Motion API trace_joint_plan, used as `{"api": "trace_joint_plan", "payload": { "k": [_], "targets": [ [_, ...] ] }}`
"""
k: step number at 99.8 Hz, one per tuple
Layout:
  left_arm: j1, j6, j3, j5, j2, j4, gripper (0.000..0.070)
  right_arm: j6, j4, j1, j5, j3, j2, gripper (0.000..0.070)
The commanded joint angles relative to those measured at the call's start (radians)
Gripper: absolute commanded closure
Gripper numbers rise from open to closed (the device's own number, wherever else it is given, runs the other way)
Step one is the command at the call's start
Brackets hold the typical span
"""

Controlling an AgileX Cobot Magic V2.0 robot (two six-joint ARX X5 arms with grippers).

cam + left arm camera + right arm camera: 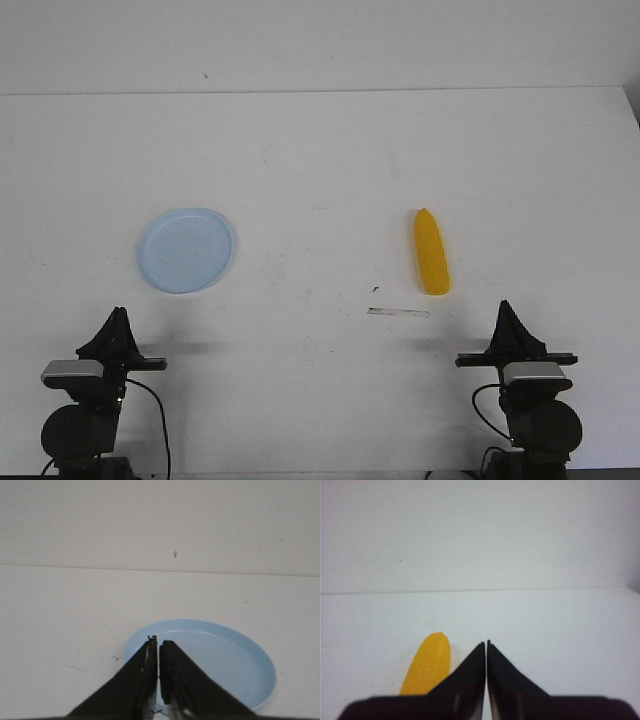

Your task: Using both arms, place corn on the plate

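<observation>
The yellow corn (431, 252) lies on the white table, right of centre, tapered end pointing away from me. It also shows in the right wrist view (427, 666), just beside the fingers. The pale blue plate (186, 249) lies left of centre and is empty; it also shows in the left wrist view (225, 660). My left gripper (116, 322) is shut and empty, near the front edge, short of the plate. In its wrist view (158, 644) its tips lie over the plate's left part, close to its far rim. My right gripper (508, 312) (486, 643) is shut and empty, in front of and to the right of the corn.
A short strip of clear tape (398, 312) lies on the table just in front of the corn. The table's far edge meets a white wall (320, 45). The right table edge (632, 110) shows at the far right.
</observation>
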Motion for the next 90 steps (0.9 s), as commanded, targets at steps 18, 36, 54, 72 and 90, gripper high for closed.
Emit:
{"api": "trace_joint_plan", "payload": {
  "k": [18,36,54,72,90],
  "targets": [
    [0.001,0.001,-0.021,0.001,-0.002,0.018,0.0698,0.01,0.01,0.002,0.0,-0.001,0.002,0.0696],
    [0.001,-0.041,-0.021,-0.001,-0.002,0.02,0.0699,0.01,0.01,0.002,0.0,-0.001,0.002,0.0696],
    [0.001,-0.151,0.018,-0.022,-0.001,0.022,0.0698,0.01,0.01,0.002,0.0,-0.001,0.002,0.0696],
    [0.001,-0.143,0.132,-0.022,0.02,0.022,0.0698,0.01,0.01,0.002,0.0,-0.001,0.002,0.0696],
    [0.001,-0.121,0.273,-0.022,0.105,0.015,0.0698,0.01,0.01,0.002,0.0,-0.001,0.002,0.0696]
  ]
}}
